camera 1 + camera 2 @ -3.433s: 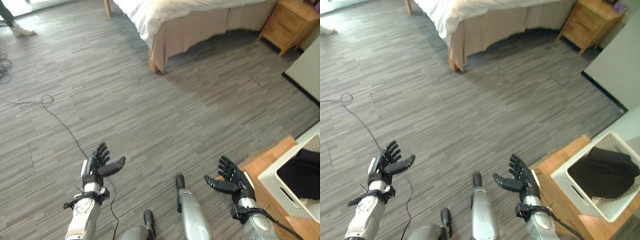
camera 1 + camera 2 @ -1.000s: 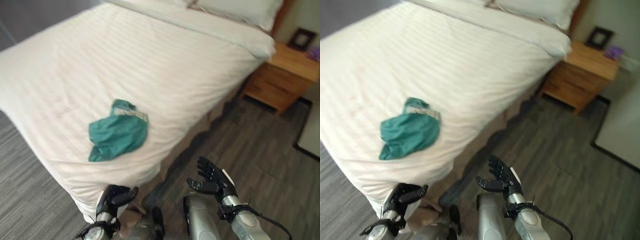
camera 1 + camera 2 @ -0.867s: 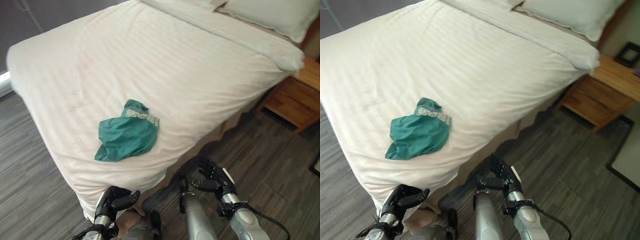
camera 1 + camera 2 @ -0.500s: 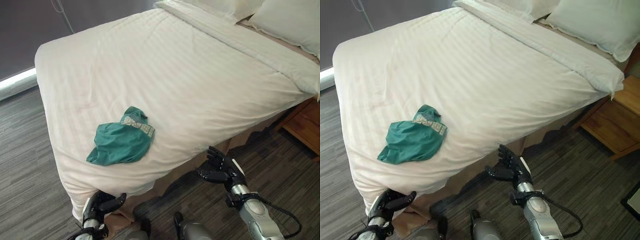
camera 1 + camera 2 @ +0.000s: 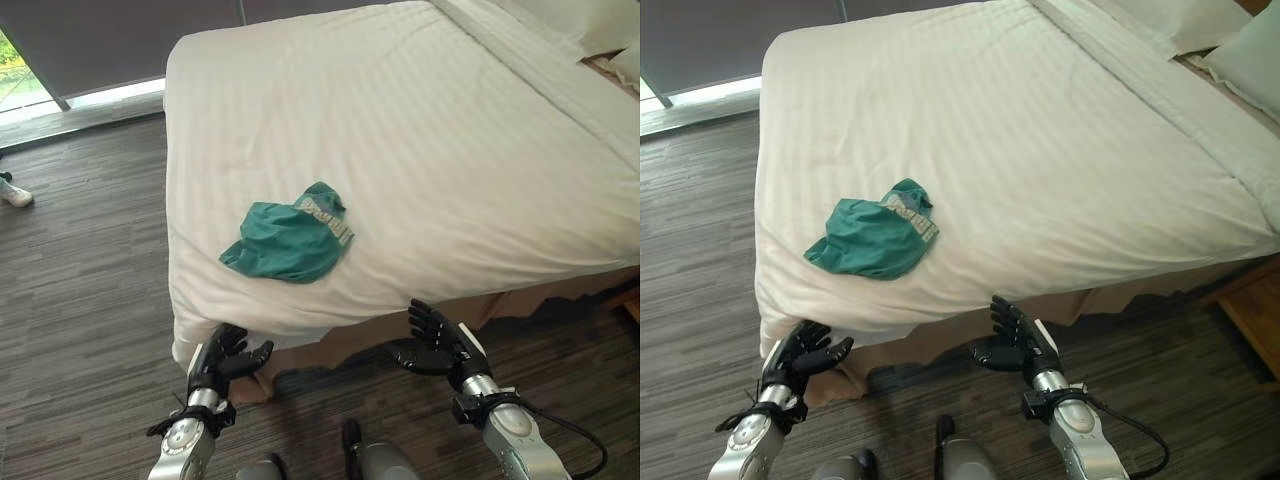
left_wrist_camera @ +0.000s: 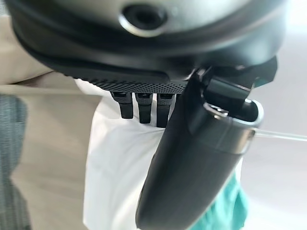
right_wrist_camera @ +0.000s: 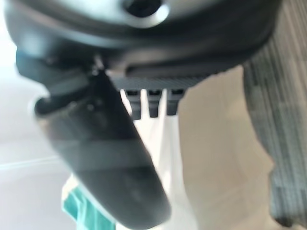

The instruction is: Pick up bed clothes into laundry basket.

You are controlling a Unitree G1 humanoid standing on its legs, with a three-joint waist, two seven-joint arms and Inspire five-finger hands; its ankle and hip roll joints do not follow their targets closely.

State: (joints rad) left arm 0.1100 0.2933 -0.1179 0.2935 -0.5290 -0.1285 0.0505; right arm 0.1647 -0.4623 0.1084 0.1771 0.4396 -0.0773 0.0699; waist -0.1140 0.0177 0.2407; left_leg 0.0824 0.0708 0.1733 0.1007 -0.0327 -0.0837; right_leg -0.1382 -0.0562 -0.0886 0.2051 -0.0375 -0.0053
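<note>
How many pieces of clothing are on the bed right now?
1. A crumpled green garment lies on the white bed near its foot corner, beyond the open left hand. The pillow end of the bed is partly out of frame, so more may be hidden.

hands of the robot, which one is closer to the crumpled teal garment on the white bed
The left hand: it hangs open below the bed corner nearest the crumpled teal garment. The right hand, also open, hangs further along the white bed.
</note>
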